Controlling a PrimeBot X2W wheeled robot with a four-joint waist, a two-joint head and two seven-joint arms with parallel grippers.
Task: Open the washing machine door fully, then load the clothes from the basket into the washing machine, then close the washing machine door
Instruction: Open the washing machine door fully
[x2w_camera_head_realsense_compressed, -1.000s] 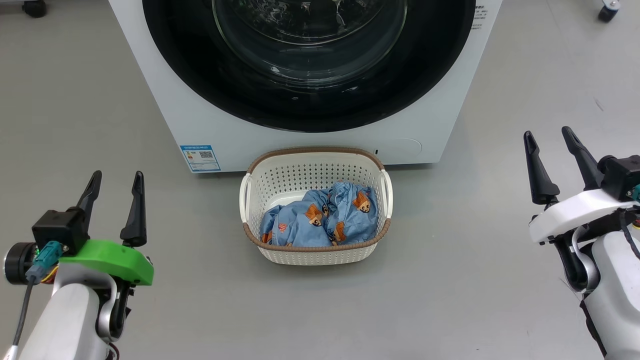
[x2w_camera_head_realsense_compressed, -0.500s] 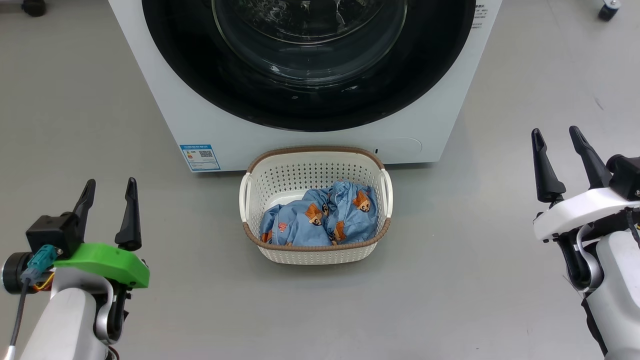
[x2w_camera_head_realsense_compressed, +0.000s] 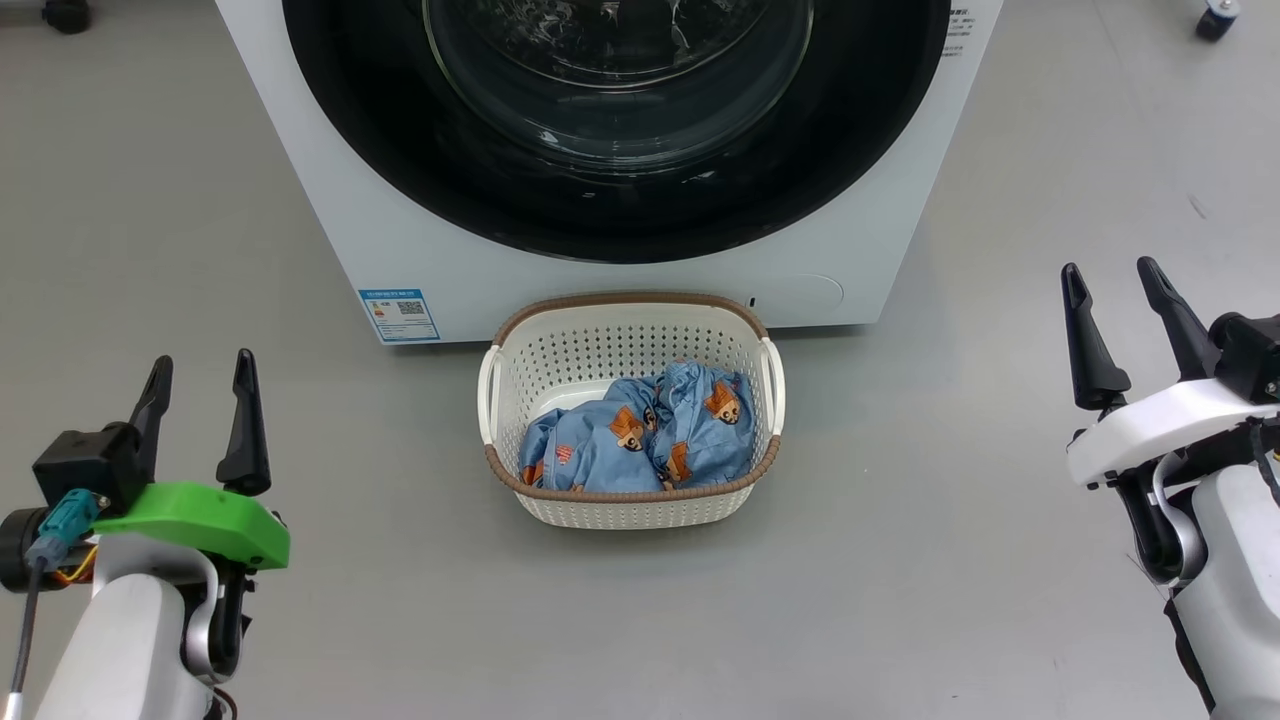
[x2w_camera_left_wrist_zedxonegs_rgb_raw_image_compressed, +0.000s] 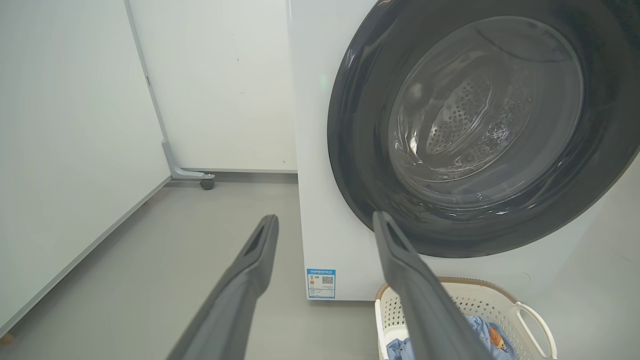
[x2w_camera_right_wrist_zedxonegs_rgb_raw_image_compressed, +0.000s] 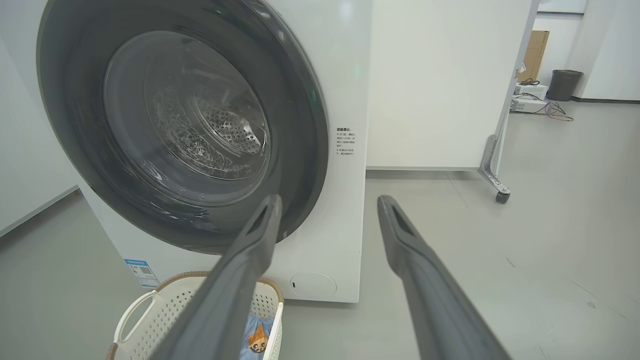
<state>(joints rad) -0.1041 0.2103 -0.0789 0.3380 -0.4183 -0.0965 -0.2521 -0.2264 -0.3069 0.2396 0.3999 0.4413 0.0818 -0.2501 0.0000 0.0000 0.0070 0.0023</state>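
Note:
The white washing machine stands ahead with its round black-rimmed door shut flat against the front. On the floor before it sits the cream basket, holding crumpled light-blue clothes with orange figures. My left gripper hangs open at lower left, well left of the basket. At the right, my right gripper is open too, nothing between its fingers.
Grey floor lies on both sides of the basket. A white partition on castors stands left of the machine, another to its right. A dark bin and a cardboard box sit far off at the right.
My left gripper has dropped lower and drifted left in the head view. The right gripper shifted slightly right. Both stayed open; basket and door have not moved.

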